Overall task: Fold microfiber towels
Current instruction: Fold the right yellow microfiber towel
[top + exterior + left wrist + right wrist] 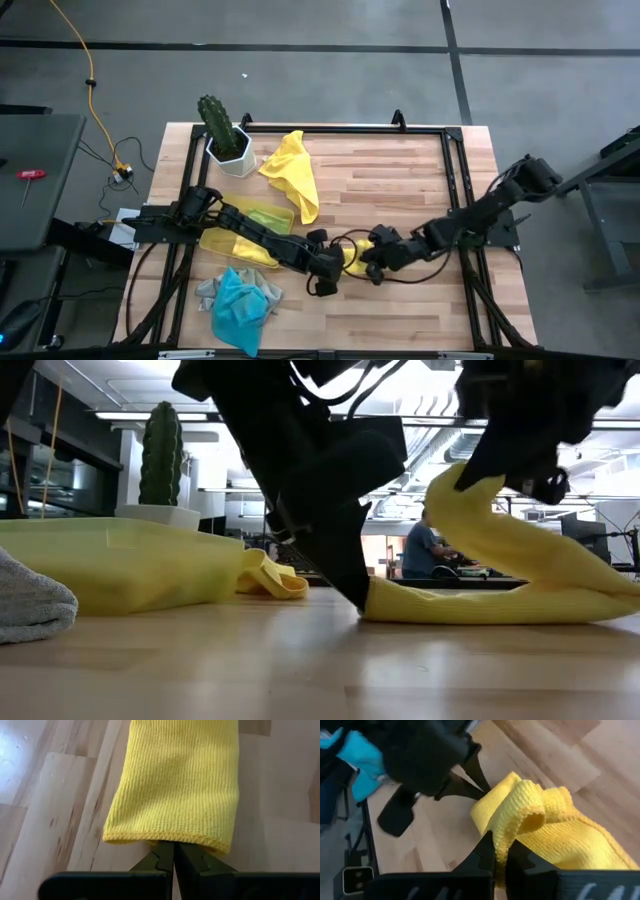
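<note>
overhead looks straight down, low view level, wrists close on yellow towel (175, 785)

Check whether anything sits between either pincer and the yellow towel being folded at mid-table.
Nothing visible does. The left pincer is shut on one edge of the yellow towel, and the right pincer is shut on a bunched fold at its other end, so both already grip the cloth directly.

The towel (175, 780) pinched in both my black sets of fingers is bright yellow with a fine ribbed weave and a stitched hem. Another yellow towel (292, 170) lies near the green cactus (214, 120) in its white pot (232, 155). The tray (245, 228) is translucent yellow. A turquoise towel (238, 308) overlaps a grey one (207, 294). The tabletop (400, 180) is pale striped wood.
</note>
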Robot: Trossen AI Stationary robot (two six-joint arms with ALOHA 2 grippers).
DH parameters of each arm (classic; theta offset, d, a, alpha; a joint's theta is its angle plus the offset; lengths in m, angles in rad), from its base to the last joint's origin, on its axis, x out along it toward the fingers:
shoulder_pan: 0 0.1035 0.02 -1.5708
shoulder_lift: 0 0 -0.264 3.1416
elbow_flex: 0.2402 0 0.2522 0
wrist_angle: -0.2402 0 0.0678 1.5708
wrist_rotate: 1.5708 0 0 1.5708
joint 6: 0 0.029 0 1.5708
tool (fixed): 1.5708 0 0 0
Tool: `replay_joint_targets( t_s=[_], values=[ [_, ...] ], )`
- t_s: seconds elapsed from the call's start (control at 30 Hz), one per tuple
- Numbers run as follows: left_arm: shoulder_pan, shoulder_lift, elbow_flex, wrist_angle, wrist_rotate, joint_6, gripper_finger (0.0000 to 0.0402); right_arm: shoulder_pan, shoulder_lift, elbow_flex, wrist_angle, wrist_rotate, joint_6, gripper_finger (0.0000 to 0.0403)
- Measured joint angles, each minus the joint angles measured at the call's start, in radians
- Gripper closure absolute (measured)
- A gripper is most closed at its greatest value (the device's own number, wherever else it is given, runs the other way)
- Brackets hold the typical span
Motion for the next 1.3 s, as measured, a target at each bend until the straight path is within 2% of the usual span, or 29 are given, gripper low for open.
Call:
replay_joint_targets(
  t_s=[0.2, 0.47, 0.57, 0.77, 0.9, 1.1, 1.17, 1.3],
  values=[
    [0.004, 0.000, 0.000, 0.005, -0.002, -0.008, 0.0401, -0.038, 0.071, 0.000, 0.081, -0.075, 0.000, 0.0403],
    [0.005, -0.001, 0.000, 0.016, 0.000, -0.017, 0.0401, -0.047, 0.106, 0.000, 0.167, -0.071, 0.019, 0.0390],
    [0.005, -0.001, 0.000, 0.023, 0.004, -0.026, 0.0401, -0.062, 0.108, 0.000, 0.188, -0.082, 0.015, 0.0353],
    [0.005, -0.008, 0.001, 0.013, 0.020, -0.027, 0.0401, -0.078, 0.087, 0.000, 0.184, -0.149, -0.090, 0.0238],
    [0.005, -0.031, 0.002, -0.046, 0.033, -0.026, 0.0401, -0.077, 0.029, 0.000, 0.109, -0.154, -0.176, 0.0189],
    [-0.014, -0.135, 0.001, -0.169, -0.001, -0.020, 0.0401, -0.032, -0.106, 0.000, -0.164, -0.107, -0.270, 0.0177],
    [-0.024, -0.181, 0.001, -0.147, -0.025, -0.008, 0.0401, 0.000, -0.143, -0.004, -0.254, -0.105, -0.300, 0.0178],
    [-0.039, -0.228, 0.002, -0.008, -0.050, 0.061, 0.0401, 0.065, -0.194, -0.097, -0.206, -0.108, -0.313, 0.0189]
  ],
)
